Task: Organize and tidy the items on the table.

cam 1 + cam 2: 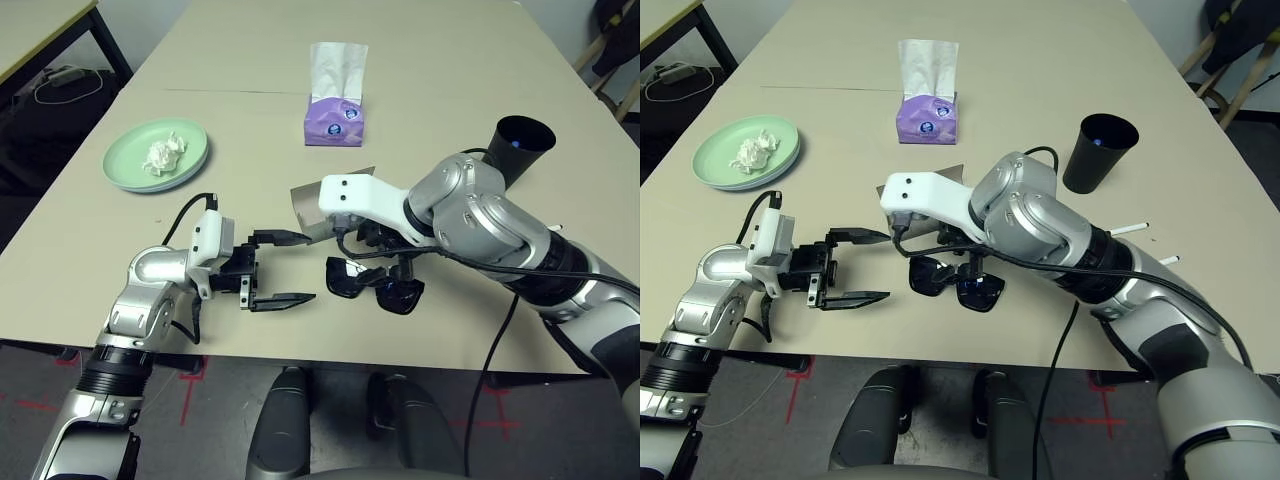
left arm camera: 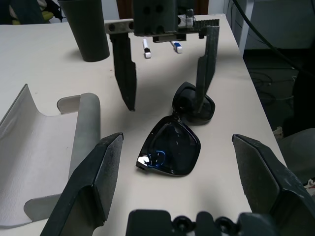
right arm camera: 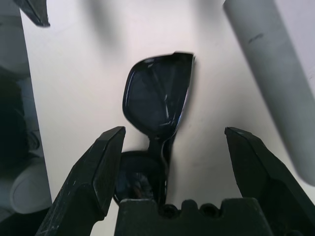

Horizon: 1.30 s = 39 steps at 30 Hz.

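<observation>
Toward nine o'clock on the worktop [image 1: 420,60], a pale green plate [image 1: 130,152] is seen with a crumpled white tissue [image 1: 163,153] on it. Nearer the front edge, the left gripper [image 1: 283,267] is held wide apart and empty, aimed toward three o'clock. Just beside it, the black sunglasses [image 1: 373,283] lie flat, with the right gripper [image 2: 165,69] spread wide above them, gripping nothing. A grey glasses case [image 1: 318,208] lies open at twelve o'clock of them. At two o'clock stands the black cup [image 1: 517,148].
</observation>
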Motion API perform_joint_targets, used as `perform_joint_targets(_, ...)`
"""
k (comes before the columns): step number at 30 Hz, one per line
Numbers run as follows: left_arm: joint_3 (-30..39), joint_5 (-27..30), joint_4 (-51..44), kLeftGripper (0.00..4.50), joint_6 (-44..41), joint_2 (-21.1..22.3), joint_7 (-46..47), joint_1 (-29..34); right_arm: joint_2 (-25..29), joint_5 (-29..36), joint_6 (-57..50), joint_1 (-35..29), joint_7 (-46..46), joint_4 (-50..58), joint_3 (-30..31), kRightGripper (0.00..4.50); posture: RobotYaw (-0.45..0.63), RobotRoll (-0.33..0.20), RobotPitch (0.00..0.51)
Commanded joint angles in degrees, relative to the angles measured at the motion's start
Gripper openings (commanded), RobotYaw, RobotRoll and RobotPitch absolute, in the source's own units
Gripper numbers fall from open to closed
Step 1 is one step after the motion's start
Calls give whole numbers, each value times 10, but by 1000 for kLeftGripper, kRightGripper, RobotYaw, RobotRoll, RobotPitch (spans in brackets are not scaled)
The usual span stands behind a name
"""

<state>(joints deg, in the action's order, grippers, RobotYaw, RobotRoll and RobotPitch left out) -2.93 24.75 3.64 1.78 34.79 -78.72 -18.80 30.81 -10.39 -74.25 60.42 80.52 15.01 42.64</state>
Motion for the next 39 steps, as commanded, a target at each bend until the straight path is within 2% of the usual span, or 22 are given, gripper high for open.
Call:
perform_joint_targets(1, -9, -10, 8, 4500, 15, -2, -5, -3, 12, 44, -29, 11, -23, 19, 14, 4453, 197, 0, 173)
perform_joint_targets(7, -11, -13, 17, 4500, 24, -5, -6, -8, 27, 116, -91, 14, -67, 26, 21, 4453, 199, 0, 173)
perform_joint_targets(21, -13, -15, 21, 4500, 30, -6, -3, -10, 39, 198, -62, 38, -158, 27, 56, 4453, 200, 0, 169)
perform_joint_targets(39, -13, -16, 13, 4500, 28, -2, 2, -5, 48, 246, -46, 43, -204, 13, 72, 4453, 205, 0, 174)
